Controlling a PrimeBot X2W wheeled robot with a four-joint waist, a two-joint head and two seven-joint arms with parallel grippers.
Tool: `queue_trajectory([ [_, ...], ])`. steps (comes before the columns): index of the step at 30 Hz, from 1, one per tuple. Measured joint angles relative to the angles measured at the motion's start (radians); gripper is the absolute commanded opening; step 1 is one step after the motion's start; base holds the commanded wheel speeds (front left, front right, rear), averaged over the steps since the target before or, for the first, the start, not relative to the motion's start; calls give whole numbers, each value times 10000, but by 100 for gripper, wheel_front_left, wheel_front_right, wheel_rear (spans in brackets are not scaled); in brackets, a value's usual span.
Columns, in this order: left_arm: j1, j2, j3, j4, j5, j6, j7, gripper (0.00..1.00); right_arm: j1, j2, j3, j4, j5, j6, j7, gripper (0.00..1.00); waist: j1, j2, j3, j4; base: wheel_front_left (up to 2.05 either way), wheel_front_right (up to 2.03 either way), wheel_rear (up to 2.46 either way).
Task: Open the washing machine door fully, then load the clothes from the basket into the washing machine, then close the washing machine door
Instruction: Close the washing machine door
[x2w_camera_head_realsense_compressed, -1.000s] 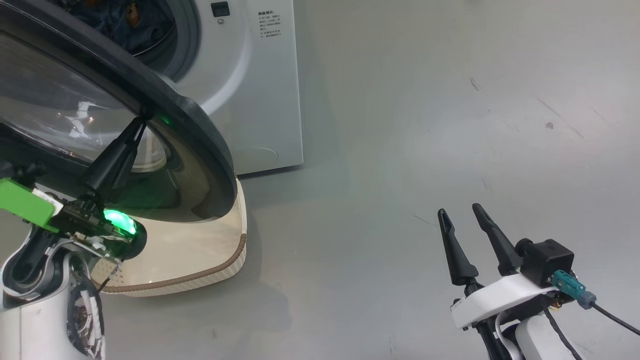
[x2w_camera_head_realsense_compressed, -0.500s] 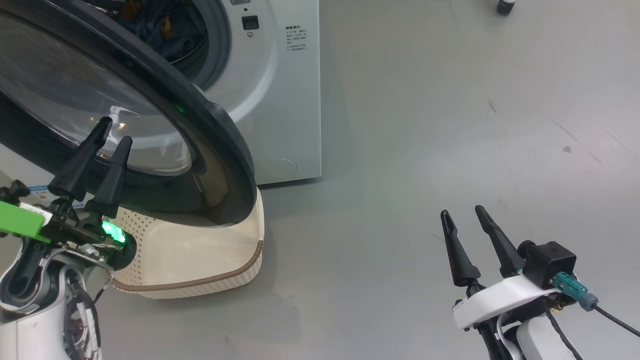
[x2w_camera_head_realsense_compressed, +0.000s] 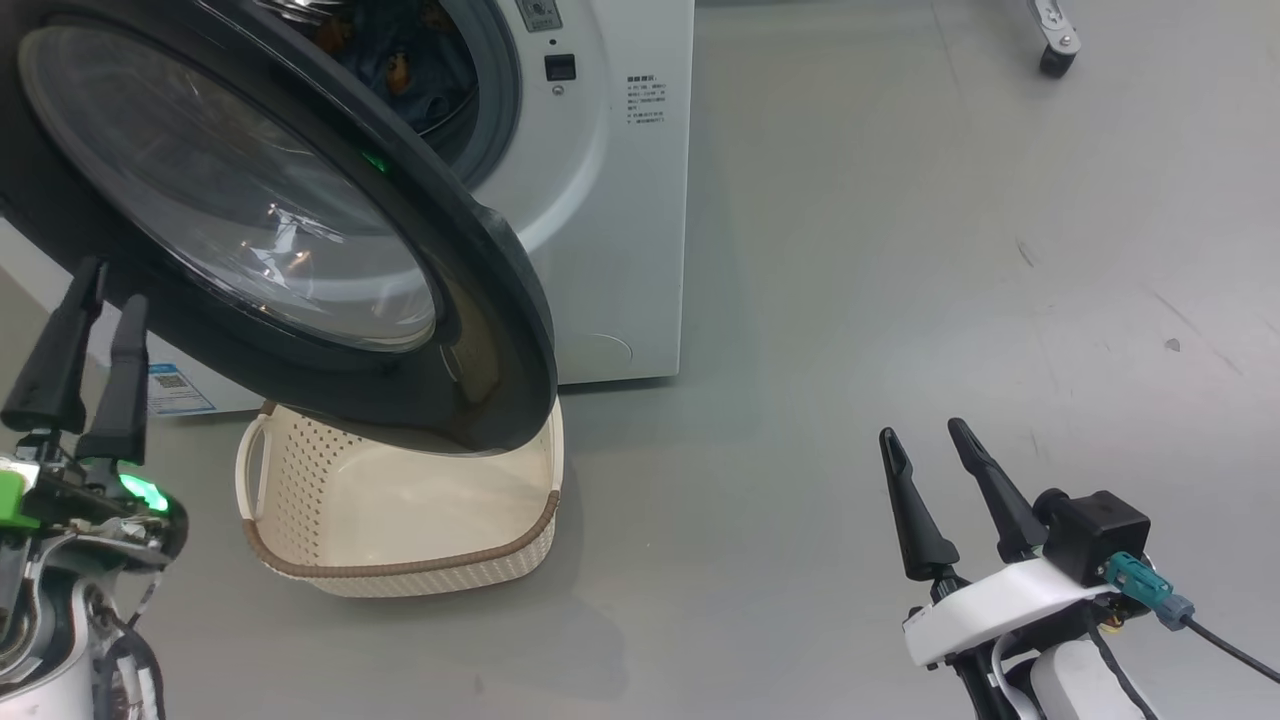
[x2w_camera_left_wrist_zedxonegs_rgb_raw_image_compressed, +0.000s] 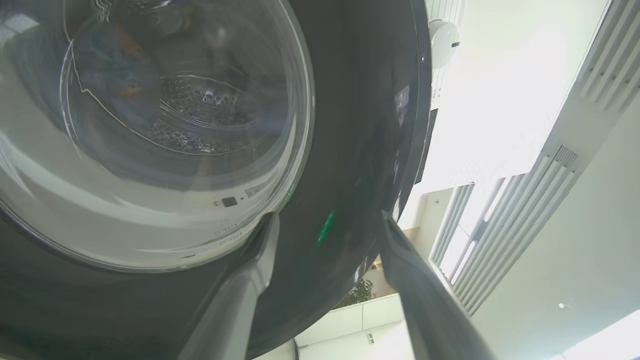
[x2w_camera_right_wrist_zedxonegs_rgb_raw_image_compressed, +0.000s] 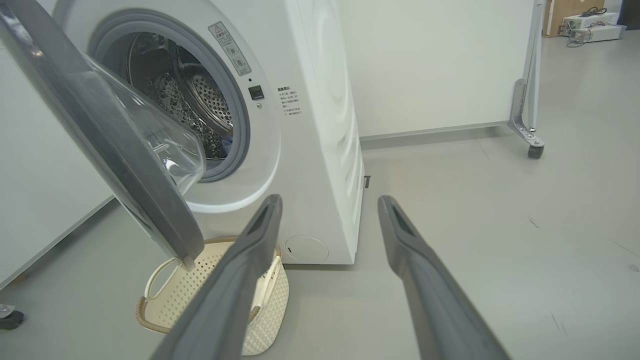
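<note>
The washing machine door stands swung partway out from the washing machine, hinged on the machine's left side as the head view shows it. Its glossy black rim rings the bulging clear glass. In the right wrist view the door hangs at an angle before the opening, with the perforated steel drum and grey seal visible beyond it.

The clothes, blue fabric with orange patches, lie inside the drum. In the left wrist view they show through the glass as a blue heap.

The basket sits on the floor just in front of the machine's lower front. In the head view its far side is hidden under the door's lower edge.

The left gripper points up at the door's lower left rim, its two fingers spread apart and nothing between them. In its own wrist view the left gripper has the black rim right behind it; whether a fingertip touches the rim cannot be told. A green light glows at its base.

The right gripper hovers over bare floor well right of the machine, jaws wide apart and holding nothing.

A blue label sticker shows on the machine's front, below the door. A caster wheel stands on the floor near the far right.
</note>
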Motion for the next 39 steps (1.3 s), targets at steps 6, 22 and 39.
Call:
queue_trajectory([
  [6, 409, 0, 224, -968, 1446, 0, -993, 100, 2, 13, 50, -8, 0, 0, 0, 100, 0, 0, -27, 92, 0, 0, 0],
  [22, 1546, 512, -736, -2807, 5473, -8, -3405, 100, -4, 27, 138, -25, 0, 2, -31, 100, 0, 0, -2, 144, 0, 0, 0],
  [39, 3311, 2084, -3252, -2313, 9589, -42, -6742, 100, -4, 15, 203, -2, 0, 4, -36, 100, 0, 0, -209, 135, 0, 0, 0],
])
